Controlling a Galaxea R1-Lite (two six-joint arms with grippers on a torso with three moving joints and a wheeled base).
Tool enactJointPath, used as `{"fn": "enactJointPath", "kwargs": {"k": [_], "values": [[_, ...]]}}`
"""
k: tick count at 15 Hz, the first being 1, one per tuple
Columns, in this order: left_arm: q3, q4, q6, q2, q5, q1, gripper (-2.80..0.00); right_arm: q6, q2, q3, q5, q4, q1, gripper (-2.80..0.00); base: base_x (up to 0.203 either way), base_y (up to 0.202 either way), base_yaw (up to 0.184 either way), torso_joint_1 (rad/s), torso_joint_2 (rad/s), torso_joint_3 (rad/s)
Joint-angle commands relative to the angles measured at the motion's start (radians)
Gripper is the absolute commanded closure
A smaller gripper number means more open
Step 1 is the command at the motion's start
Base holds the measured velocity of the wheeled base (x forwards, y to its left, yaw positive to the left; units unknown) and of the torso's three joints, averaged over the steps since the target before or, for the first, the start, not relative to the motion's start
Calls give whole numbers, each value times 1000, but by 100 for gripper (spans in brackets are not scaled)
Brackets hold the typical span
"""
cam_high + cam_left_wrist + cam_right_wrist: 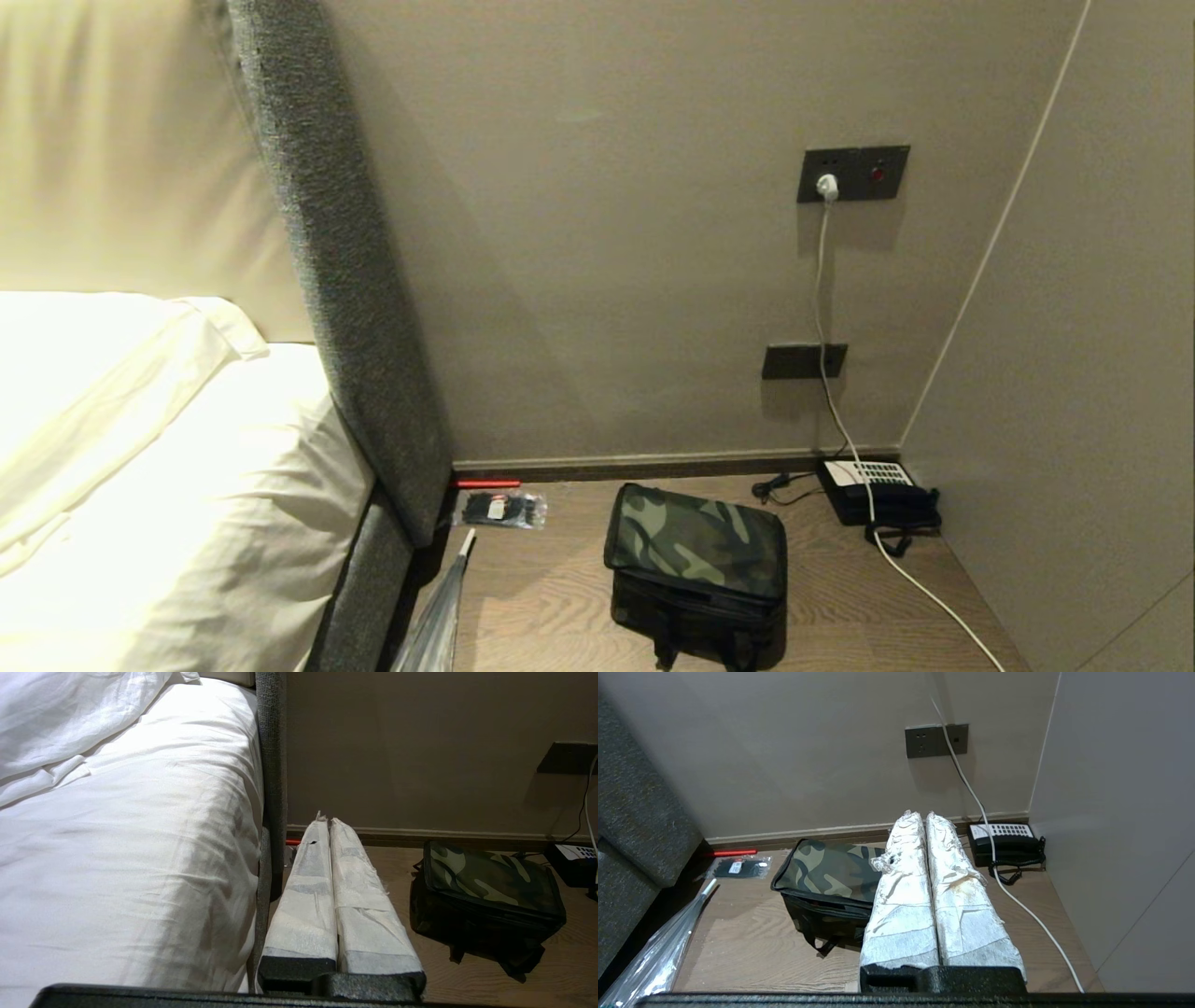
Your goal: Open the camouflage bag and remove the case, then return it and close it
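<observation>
Down on the wooden floor [551, 607] between the bed [140, 485] and the side wall, that's where the camouflage bag [695, 551] sits, lid flat and apparently zipped, strap handles flopped toward me. So it's either still unopened or already closed again. The case isn't visible anywhere, so my guess is it's inside the bag.

My left gripper [325, 820] is up in the air near the bed's edge, fingers pressed together, nothing in them. Right gripper [920, 814] same deal: padded fingers shut tight against each other, empty, hanging above the near end of the bag. Neither shows up in my head view.

What worries me from here:
- I can't pick out the zipper pull. With fingers this bulky, I could easily pinch fabric or a strap instead and just drag the whole bag across the floor.
- It's soft, so pulling the zip one-handed will probably make it slide or tip unless my other arm pins it.
- A white cable [896, 560] runs down the wall and across the floor just to the right of the bag, past the telephone [878, 490]. A wide swing from my right arm could snag it.
- A small packet of black ties [504, 510] and a clear plastic sheet [439, 616] lie on the bag's left, near enough to get knocked about.
</observation>
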Motion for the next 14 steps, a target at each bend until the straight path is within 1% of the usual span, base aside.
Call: {"fn": "enactJointPath", "kwargs": {"k": [1, 14], "values": [[0, 0, -1, -2, 0, 0, 0, 0, -30, 14, 0, 0, 0, 0, 0, 0, 0, 3, -2, 28], [0, 0, -1, -2, 0, 0, 0, 2, -30, 14, 0, 0, 0, 0, 0, 0, 0, 0, 0, 0]]}}
